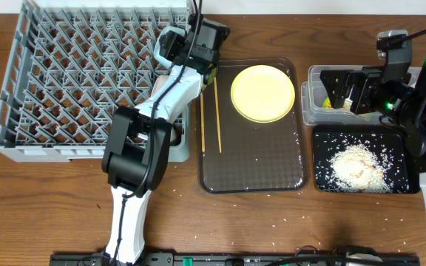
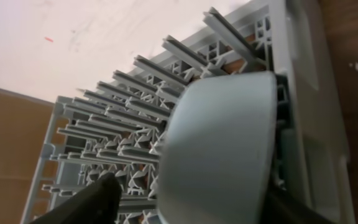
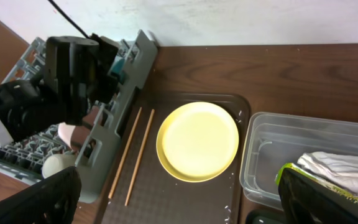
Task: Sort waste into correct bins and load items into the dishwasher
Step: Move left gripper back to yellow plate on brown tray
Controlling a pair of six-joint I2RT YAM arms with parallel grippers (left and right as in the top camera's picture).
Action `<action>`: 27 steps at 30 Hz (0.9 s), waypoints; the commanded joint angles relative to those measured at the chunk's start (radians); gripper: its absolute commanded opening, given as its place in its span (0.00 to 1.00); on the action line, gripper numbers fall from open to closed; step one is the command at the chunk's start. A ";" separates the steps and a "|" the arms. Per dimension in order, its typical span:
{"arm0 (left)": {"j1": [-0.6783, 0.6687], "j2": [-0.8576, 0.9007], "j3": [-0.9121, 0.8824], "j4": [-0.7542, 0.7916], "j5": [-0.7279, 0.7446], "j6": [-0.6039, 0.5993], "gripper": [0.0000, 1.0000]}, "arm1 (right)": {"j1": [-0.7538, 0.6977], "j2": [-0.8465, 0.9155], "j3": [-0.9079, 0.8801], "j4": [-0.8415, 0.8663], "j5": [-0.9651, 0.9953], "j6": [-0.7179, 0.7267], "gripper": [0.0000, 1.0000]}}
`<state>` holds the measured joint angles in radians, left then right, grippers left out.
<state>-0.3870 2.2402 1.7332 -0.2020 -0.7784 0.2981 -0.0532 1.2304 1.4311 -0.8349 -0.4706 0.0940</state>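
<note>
At the rack's (image 1: 72,81) right wall, the blue bowl (image 2: 222,155) stands on edge among the pegs, between the left gripper's (image 2: 190,191) spread jaws. One finger is visibly clear of the bowl. The chopsticks (image 1: 210,114) lie parallel to that wall, just beside it and nearer this arm.

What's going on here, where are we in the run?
The left gripper is open around a light blue bowl standing on edge at the right side of the grey dish rack, apparently letting it go. The right gripper hangs open over the clear tub, which holds the paper wrapper and green packet; it grips nothing. Rice is heaped in the black tray. The yellow plate and two chopsticks lie on the brown tray, not yet loaded.
</note>
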 commanded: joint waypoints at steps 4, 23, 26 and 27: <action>0.002 -0.080 0.001 -0.031 0.163 -0.013 0.71 | -0.005 0.000 0.008 0.000 0.003 -0.013 0.99; -0.019 -0.244 -0.055 -0.421 1.056 -0.704 0.75 | -0.005 0.000 0.008 0.000 0.003 -0.013 0.99; -0.028 -0.191 -0.061 -0.416 1.069 -0.787 0.75 | -0.005 0.000 0.008 0.000 0.003 -0.013 0.99; -0.031 -0.172 -0.061 -0.407 1.090 -0.791 0.75 | -0.005 0.000 0.008 0.000 0.003 -0.013 0.99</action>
<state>-0.4107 2.0068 1.6905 -0.6186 0.2253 -0.3485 -0.0532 1.2304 1.4311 -0.8349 -0.4706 0.0940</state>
